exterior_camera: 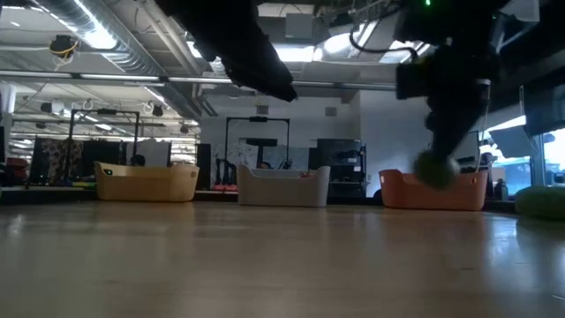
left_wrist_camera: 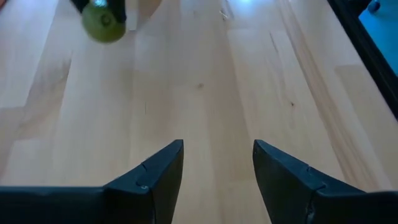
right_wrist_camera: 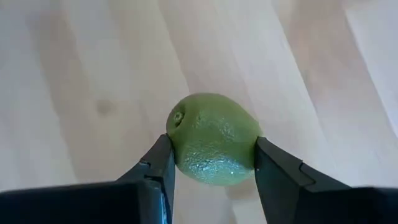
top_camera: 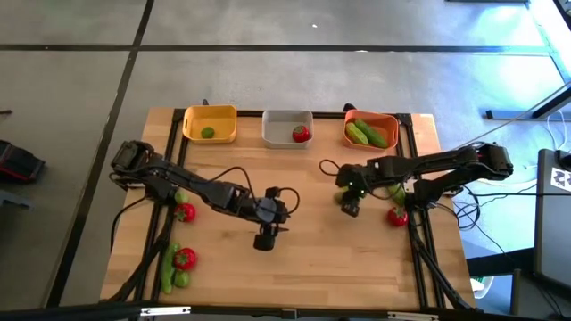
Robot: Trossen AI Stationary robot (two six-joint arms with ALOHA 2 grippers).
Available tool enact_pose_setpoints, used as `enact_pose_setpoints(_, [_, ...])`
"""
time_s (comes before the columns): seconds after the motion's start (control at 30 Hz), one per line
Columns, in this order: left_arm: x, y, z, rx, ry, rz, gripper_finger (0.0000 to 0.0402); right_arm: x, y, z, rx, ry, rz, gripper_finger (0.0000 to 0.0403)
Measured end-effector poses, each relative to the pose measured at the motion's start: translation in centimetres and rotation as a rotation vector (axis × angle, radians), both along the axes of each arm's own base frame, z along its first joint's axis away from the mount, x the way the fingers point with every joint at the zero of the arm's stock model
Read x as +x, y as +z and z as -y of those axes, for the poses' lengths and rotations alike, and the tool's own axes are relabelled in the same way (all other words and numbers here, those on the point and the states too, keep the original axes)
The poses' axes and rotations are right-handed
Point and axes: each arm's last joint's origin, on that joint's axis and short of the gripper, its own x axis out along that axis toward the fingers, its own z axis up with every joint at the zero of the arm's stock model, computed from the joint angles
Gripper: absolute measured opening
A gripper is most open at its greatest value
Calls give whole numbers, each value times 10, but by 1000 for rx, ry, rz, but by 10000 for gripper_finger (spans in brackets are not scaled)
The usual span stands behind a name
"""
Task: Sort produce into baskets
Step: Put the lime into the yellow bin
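Produce is counted from above: one lime (top_camera: 207, 133) in the yellow basket (top_camera: 211, 113), one tomato (top_camera: 302, 134) in the grey basket (top_camera: 287, 119), two cucumbers (top_camera: 370, 134) in the orange basket (top_camera: 393, 120). Left wrist view: left gripper (left_wrist_camera: 217, 163) stands open, empty. Right wrist view: right gripper (right_wrist_camera: 212, 163) is clamped on one lime (right_wrist_camera: 212, 138).

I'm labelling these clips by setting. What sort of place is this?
Probably a large lab or workshop: exposed ceiling ducts, dark equipment racks behind the wooden table, and a bare concrete floor.
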Motion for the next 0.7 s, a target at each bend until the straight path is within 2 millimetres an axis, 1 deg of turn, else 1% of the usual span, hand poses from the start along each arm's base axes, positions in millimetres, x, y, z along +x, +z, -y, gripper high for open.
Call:
enact_pose_setpoints(0.13, [-6, -13, 3, -10, 7, 27, 175, 12, 7, -1, 16, 9, 139, 147])
enact_pose_setpoints(0.33, [-13, -34, 0, -96, 42, 194, 165, 25, 18, -2, 58, 42, 319, 147])
enact_pose_setpoints(0.47, [-15, -36, -2, -101, 80, 292, 163, 33, 26, -3, 83, 64, 441, 147])
enact_pose_setpoints(0.57, [-15, -37, -4, -85, 108, 302, 164, 37, 32, -5, 119, 96, 512, 147])
enact_pose_setpoints(0.7, [-14, -36, -8, -113, 141, 306, 166, 40, 37, -14, 148, 140, 569, 147])
